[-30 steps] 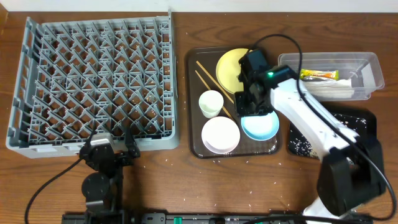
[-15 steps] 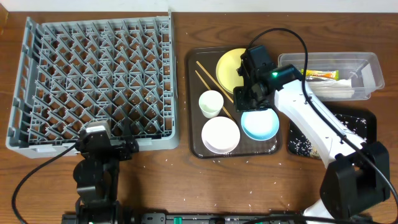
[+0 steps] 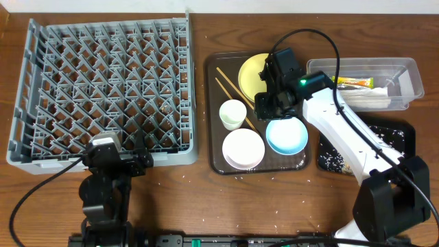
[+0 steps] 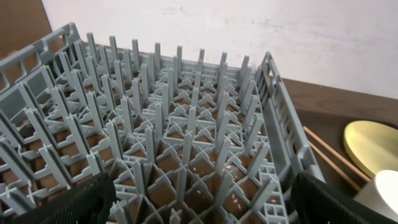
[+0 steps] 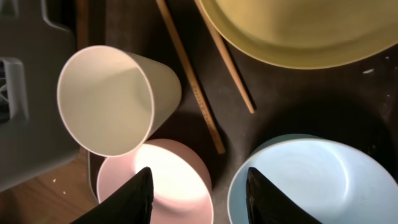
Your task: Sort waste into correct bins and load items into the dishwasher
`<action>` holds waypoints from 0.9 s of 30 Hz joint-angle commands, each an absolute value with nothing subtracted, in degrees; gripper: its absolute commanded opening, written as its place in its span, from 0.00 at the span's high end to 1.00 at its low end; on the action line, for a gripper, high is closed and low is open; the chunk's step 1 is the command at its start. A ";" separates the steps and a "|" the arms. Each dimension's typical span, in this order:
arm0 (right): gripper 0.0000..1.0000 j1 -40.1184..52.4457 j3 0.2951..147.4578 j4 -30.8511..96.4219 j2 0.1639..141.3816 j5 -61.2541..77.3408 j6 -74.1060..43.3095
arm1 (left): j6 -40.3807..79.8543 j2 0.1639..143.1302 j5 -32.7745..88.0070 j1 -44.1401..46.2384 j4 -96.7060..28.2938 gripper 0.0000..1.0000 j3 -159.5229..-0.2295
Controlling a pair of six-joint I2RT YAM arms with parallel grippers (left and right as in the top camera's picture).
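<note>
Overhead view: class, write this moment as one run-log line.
right gripper open | over tray by chopsticks | left gripper open | facing rack

The wooden desk (image 3: 206, 27) bears a grey dish rack (image 3: 103, 89) at ten o'clock, brown serving tray (image 3: 211, 116) centrally, clear tub (image 3: 357, 63) at two, black tray (image 3: 401, 134) at four, rice grains (image 3: 185, 180) towards six

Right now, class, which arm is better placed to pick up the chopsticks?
The right: the right gripper hovers open over the chopsticks beside the cup; the left gripper sits far off by the rack.
</note>
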State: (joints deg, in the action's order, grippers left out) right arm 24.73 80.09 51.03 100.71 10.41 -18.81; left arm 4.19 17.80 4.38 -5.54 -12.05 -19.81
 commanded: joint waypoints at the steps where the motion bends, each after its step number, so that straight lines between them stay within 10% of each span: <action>1: 0.53 25.17 80.84 49.69 100.40 12.78 -18.63 | 5.02 19.49 5.63 -5.78 -15.51 0.08 -25.82; 27: 0.57 28.53 80.86 41.98 110.83 15.84 -24.23 | 5.02 62.61 23.81 -5.78 -57.19 0.08 -76.95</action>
State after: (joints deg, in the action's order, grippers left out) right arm 27.53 80.20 42.11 107.55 14.39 -23.31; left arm 4.69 62.39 21.28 -5.54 -56.73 -75.68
